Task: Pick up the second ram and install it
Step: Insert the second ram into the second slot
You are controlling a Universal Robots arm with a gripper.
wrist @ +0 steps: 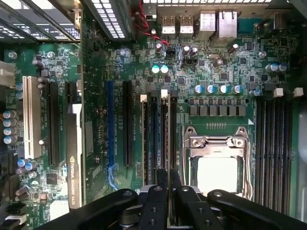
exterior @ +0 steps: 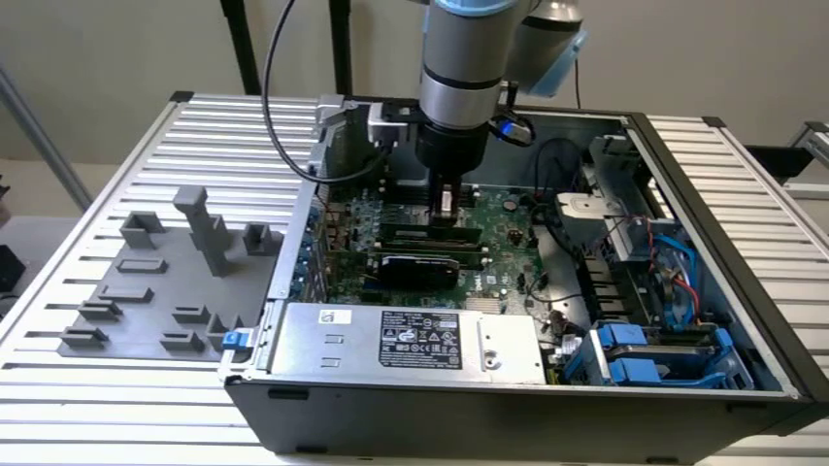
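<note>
In the wrist view the second ram (wrist: 164,139) appears edge-on as a thin strip. It runs along a memory slot with a white latch (wrist: 164,94), beside the CPU socket (wrist: 216,163). My gripper (wrist: 168,184) has its black fingers (wrist: 156,201) pressed close together on the strip's near end. In the exterior view the gripper (exterior: 445,216) reaches straight down into the open computer case. Its tips rest at a long dark-green stick (exterior: 428,234) that stands in the motherboard's slots.
A black graphics card (exterior: 414,264) sits just in front of the memory slots. The power supply (exterior: 402,340) and blue drive brackets (exterior: 647,354) fill the case front. Cables (exterior: 557,194) hang to the exterior view's right. Grey fixture blocks (exterior: 169,282) stand outside the case.
</note>
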